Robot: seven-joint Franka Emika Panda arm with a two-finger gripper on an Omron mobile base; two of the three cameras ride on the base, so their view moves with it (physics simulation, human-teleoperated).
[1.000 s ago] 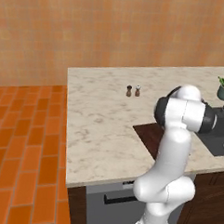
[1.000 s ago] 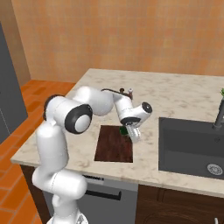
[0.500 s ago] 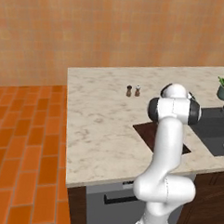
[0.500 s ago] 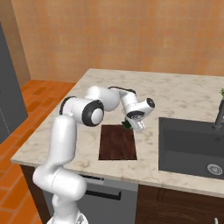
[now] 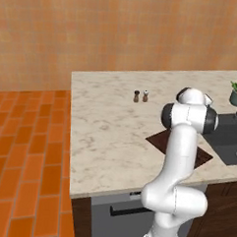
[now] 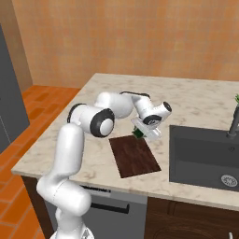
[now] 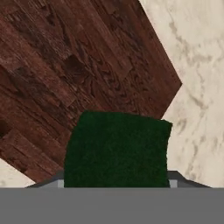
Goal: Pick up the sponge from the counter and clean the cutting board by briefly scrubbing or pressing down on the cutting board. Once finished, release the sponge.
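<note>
Setting: simulated kitchen, orange tiled floor, marble-patterned counter (image 6: pixel 196 100) with a recessed sink (image 6: pixel 205 156) toward its right end.

Cutting board (image 6: pixel 134 156): lies flat on the worktop near the front edge, just left of the sink, its long axis running from front edge to back at a slight skew.

Gripper (image 6: pixel 140 133): hangs over the board's far end, closed on the sponge.

Sponge (image 7: pixel 117 149): held between the fingers, dark green face toward the hand camera; in the hand view it sits over the board near one corner, with bare worktop just beside it.

Key relation: the board lies directly below the sponge and extends from there toward the front edge. Contact between sponge and wood cannot be judged.

Next move (judgement): press down, then scrub toward the board's middle, away from the corner.
</note>
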